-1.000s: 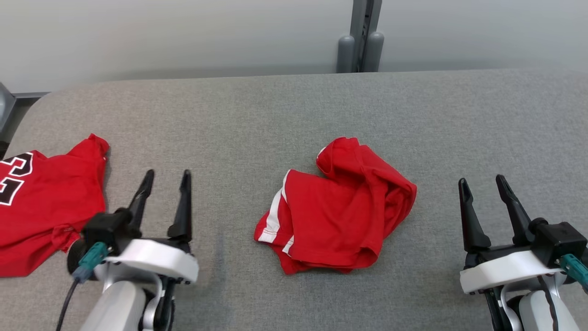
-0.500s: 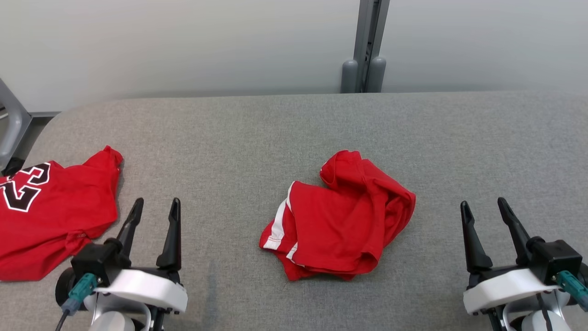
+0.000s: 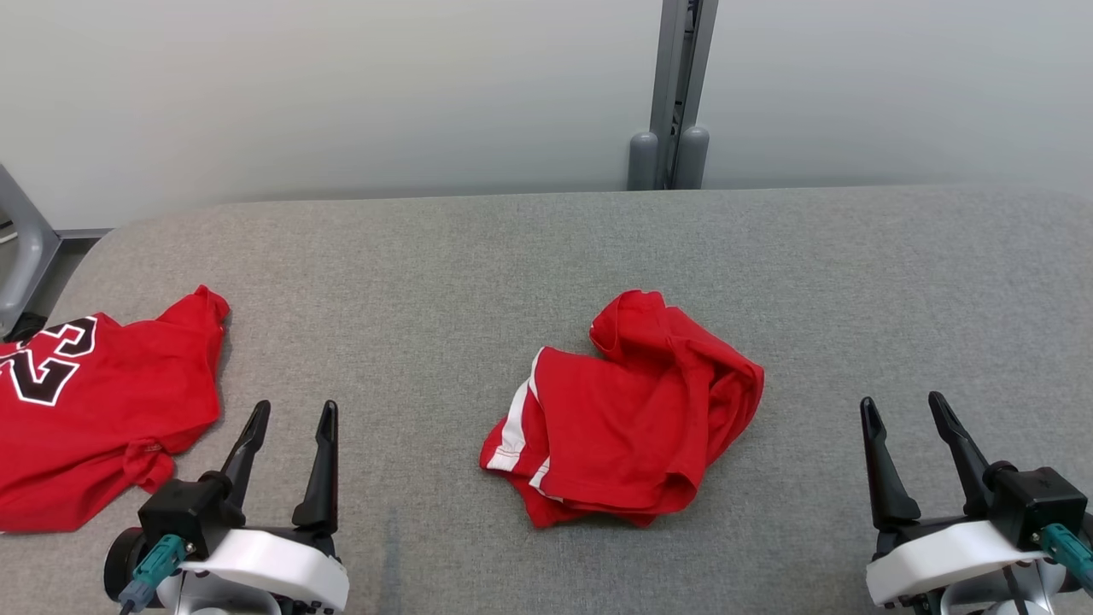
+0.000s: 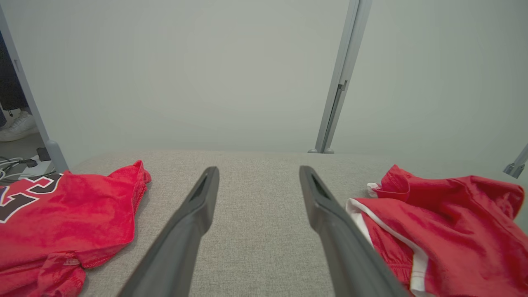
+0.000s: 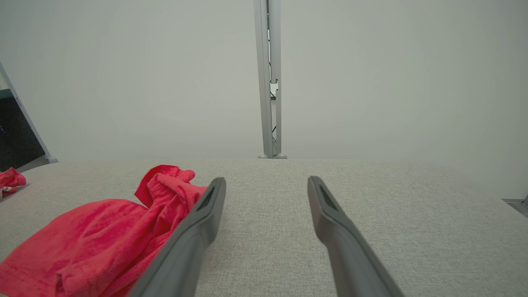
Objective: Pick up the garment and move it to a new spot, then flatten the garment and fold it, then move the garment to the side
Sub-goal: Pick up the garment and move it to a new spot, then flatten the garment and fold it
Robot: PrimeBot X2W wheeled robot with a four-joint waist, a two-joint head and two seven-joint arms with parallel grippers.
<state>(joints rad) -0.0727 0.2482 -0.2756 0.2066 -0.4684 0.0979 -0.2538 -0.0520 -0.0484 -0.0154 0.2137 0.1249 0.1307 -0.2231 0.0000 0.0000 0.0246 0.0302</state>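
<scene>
The garment [image 3: 632,427] is a crumpled red piece with white side stripes, lying in a heap at the middle of the grey padded table [image 3: 546,256]. My left gripper [image 3: 295,408] stands open near the front edge, well to the left of the heap and apart from it. My right gripper [image 3: 901,400] stands open at the front right, also clear of the cloth. In the left wrist view the garment [image 4: 445,222] lies right of the open left gripper [image 4: 259,170]. The right wrist view has the garment [image 5: 103,231] left of the open right gripper [image 5: 267,179].
A second red garment, a jersey with black and white numerals [image 3: 94,401], lies spread at the table's left end, close to my left gripper. A grey post [image 3: 675,94] stands behind the table's far edge against a pale wall. A grey frame [image 3: 21,239] stands off the left end.
The camera has tilted, so the whole picture has slid down. Both grippers have drawn back a little toward the near edge and stay open. The garment lies as before.
</scene>
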